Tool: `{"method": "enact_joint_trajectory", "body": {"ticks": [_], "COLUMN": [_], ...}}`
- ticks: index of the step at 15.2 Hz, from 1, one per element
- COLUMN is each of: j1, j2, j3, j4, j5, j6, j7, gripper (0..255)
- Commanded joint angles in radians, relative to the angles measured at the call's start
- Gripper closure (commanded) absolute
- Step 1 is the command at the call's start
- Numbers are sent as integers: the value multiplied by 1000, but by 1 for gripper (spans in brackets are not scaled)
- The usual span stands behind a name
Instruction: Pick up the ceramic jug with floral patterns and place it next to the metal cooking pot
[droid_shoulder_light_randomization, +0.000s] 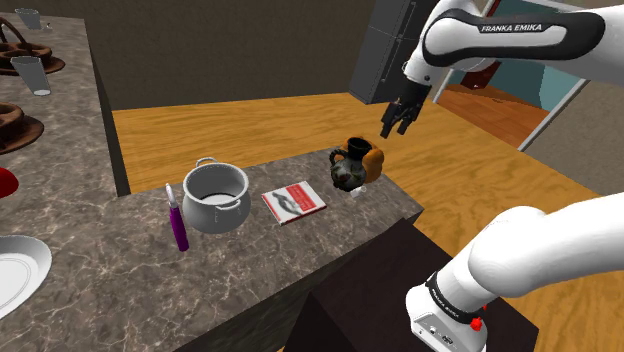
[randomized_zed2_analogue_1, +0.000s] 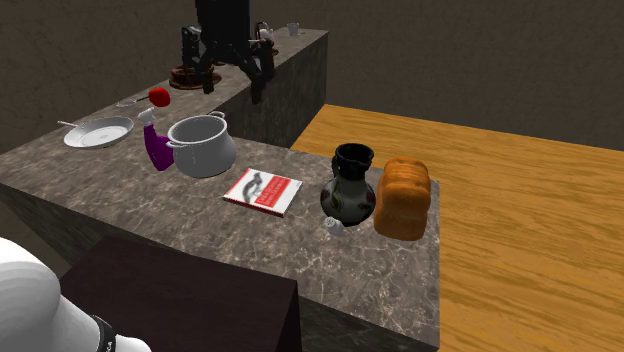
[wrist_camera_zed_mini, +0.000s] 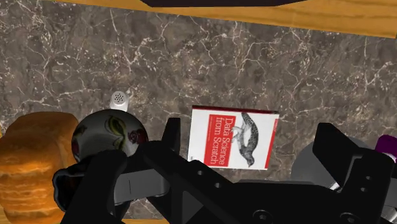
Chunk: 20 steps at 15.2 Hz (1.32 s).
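A dark marbled counter (droid_shoulder_light_randomization: 330, 235) is seen set over a wood-plank floor (randomized_zed2_analogue_1: 520, 230). A red & white book (randomized_zed2_analogue_1: 262, 190), cover up w/ an animal drawing on it, is laid flat near the counter's middle. A brown bread loaf (randomized_zed2_analogue_1: 403, 197) is stood at the counter's end, towards the second exterior view's right, well apart from the book. A small white shaker-like item (wrist_camera_zed_mini: 119, 98) is seen btw. loaf & book. A purple bottle w/ pale neck (droid_shoulder_light_randomization: 178, 222) is placed further along, and beyond it a white plate (randomized_zed2_analogue_1: 98, 132). A clear glass (droid_shoulder_light_randomization: 33, 74) and brown dishes (droid_shoulder_light_randomization: 15, 122) are set on the side counter.
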Motion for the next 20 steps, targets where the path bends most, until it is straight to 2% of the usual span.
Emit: {"method": "enact_joint_trajectory", "body": {"ticks": [1,6,12,20], "j1": [-3,-12,-33,-105], "j2": [78,264,499,823], "j3": [-26,-81,-128,-144], "j4": [33,121,266,533], "j5": [-2,15,70,168], "j6": [41,124,188,207], "j7": [-30,-104,-200,-313], "gripper": [0,0,0,0]}}
